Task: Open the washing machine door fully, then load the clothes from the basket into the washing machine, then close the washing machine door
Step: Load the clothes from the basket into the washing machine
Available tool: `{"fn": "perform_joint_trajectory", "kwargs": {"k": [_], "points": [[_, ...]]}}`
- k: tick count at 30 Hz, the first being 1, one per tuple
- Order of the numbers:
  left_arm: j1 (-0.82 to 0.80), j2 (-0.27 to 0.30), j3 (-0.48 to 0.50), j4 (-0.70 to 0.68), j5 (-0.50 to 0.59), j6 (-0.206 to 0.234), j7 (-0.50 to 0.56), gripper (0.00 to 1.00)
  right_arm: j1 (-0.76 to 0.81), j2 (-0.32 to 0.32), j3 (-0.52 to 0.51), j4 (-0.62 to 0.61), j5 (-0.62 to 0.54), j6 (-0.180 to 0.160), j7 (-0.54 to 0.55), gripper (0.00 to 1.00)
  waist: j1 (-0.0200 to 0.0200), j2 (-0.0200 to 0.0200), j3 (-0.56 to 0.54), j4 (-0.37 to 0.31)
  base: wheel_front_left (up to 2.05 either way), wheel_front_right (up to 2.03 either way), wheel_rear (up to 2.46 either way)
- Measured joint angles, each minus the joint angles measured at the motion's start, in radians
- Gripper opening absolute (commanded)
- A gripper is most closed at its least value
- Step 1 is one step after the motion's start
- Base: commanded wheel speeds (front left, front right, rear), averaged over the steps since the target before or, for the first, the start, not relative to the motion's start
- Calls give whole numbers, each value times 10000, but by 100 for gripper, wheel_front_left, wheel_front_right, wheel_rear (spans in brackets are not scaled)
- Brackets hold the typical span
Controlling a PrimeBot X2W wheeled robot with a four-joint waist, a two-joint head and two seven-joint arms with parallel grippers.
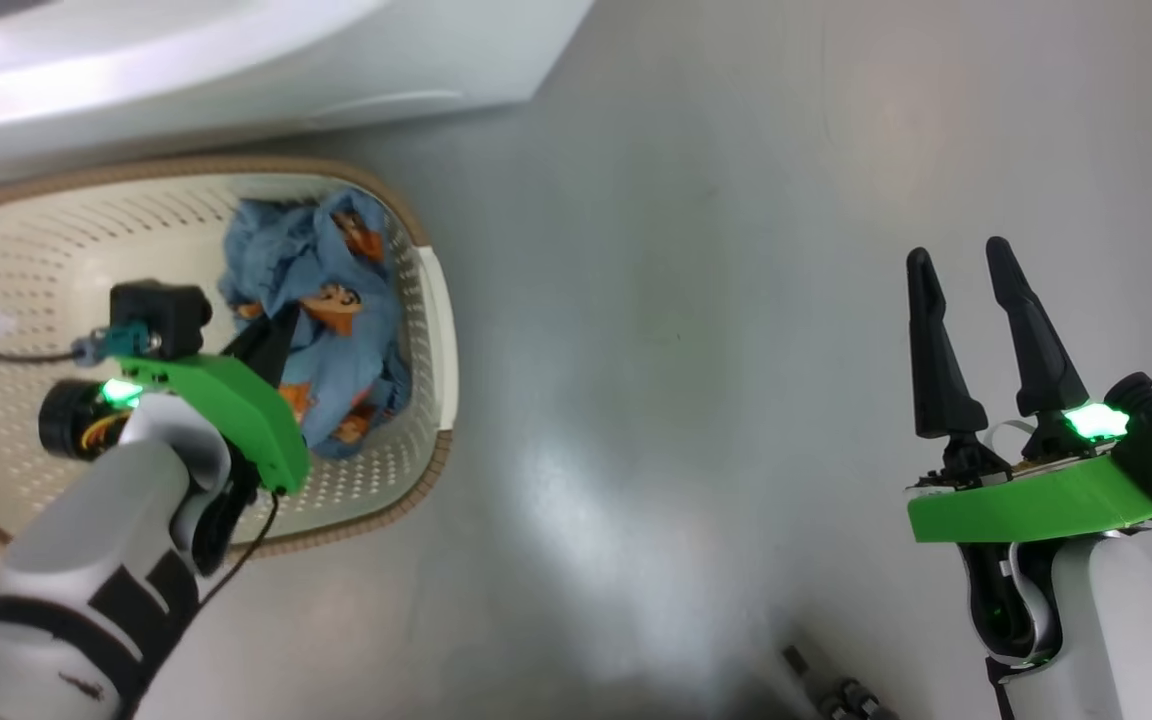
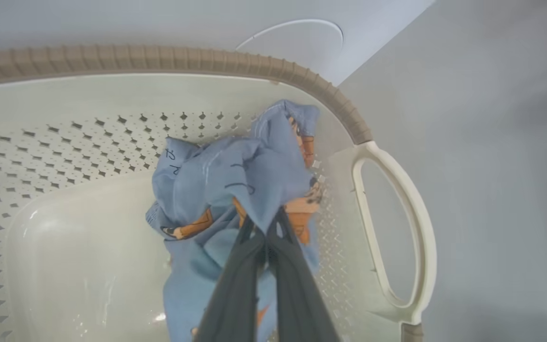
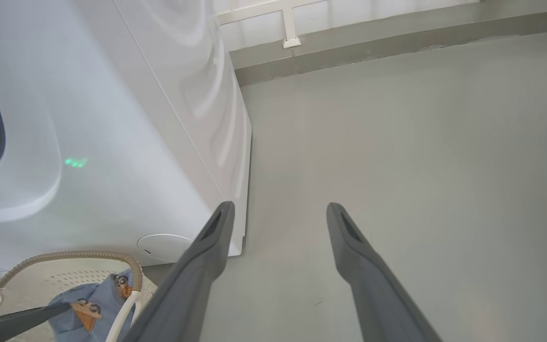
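Presently the left hand (image 2: 268,232), closed on the clothes (image 2: 235,175) low in the basket (image 2: 159,57), has the washer (image 1: 236,60) just beyond the far rim, while the right hand (image 1: 958,250) hangs open, well apart over the floor (image 1: 686,350).

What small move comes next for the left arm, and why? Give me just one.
Probably lift the left gripper straight up. Its fingers are shut on a fold of the blue bear-print clothes, which lie low inside the basket, so the cloth must clear the rim before swinging toward the washing machine.
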Motion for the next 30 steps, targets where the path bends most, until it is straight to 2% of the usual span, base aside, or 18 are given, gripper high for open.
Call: {"fn": "perform_joint_trajectory", "kwargs": {"k": [9, 21, 30], "points": [[1734, -272, 2604, -307, 1298, 0, 0, 0, 416, 0, -190, 311, -286, 0, 0, 100, 0, 0, -1240, 481, 0, 0, 0], [3814, -541, 5292, -1496, 2938, 0, 0, 0, 1496, -17, -222, 711, -322, 0, 0, 100, 0, 0, -3213, 991, 0, 0, 0], [5202, -631, 6928, -2838, 4539, 0, 0, 0, 2374, -313, -247, 920, -309, 0, 0, 100, -1, 0, -4542, 1322, 0, 0, 0]]}}
